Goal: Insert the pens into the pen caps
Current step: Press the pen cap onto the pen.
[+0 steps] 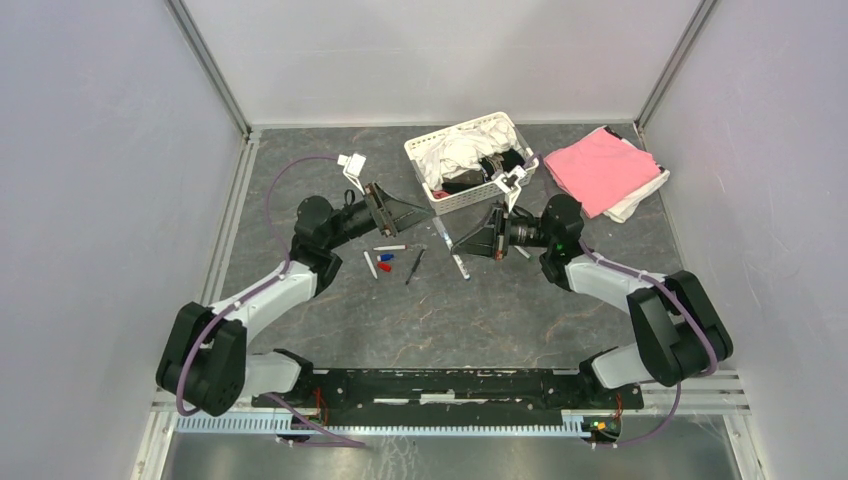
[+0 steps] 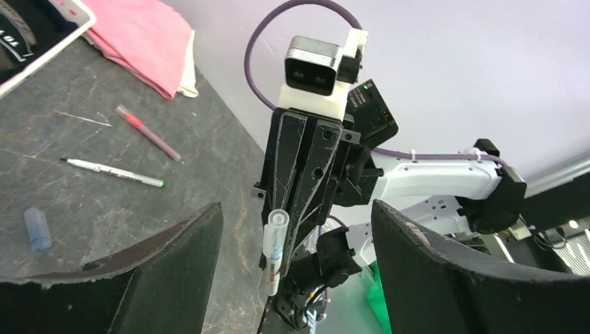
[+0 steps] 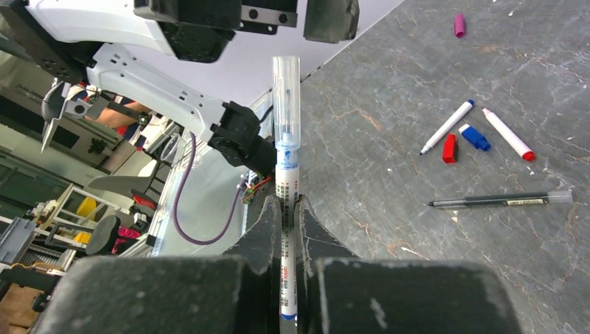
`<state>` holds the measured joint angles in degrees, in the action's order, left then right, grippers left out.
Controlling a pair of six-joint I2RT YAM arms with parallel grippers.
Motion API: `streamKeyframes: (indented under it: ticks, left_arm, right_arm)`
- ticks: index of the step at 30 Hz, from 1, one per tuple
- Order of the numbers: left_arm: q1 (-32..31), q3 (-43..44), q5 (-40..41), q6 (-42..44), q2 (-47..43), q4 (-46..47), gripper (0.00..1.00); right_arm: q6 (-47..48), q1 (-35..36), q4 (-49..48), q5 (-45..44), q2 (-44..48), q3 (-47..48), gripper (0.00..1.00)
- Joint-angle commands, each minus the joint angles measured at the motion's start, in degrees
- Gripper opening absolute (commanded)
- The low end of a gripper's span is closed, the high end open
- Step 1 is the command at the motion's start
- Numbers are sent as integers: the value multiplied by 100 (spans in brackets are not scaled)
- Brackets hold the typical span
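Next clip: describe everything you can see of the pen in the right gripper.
The pen is slim, with a white plastic-looking barrel bearing blue and red print and a blue collar. A clear cap sits over its tip end. The right gripper is shut on the barrel, one finger on each side, holding it off the table. The capped end points toward the open left gripper, which does not touch it. Nothing else touches it.
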<state>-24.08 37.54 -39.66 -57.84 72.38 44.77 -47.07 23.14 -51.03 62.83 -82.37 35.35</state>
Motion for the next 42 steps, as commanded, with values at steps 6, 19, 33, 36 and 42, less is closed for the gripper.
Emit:
streamKeyframes:
  ticks: [6,19,33,36,42]
  left_arm:
    - [-232,-86,-433,-518,306,1148,78]
    - [-624,18,-328,-438,702,1021,46]
    - [-754,247,-81,25,760,-359,10]
    - [-840,402,-67,403,723,-960,10]
    - [-903,503,-331,865,734,-1451,12]
  right_arm:
    - [-268,5,-489,35,228,-125,0]
    - [-270,9,-479,-6,248,-143,0]
    - [1002,11,1326,-346,170,331,0]
    - [1389,11,1837,-454,160,466,0]
    - [1806,5,2352,-608,111,701,0]
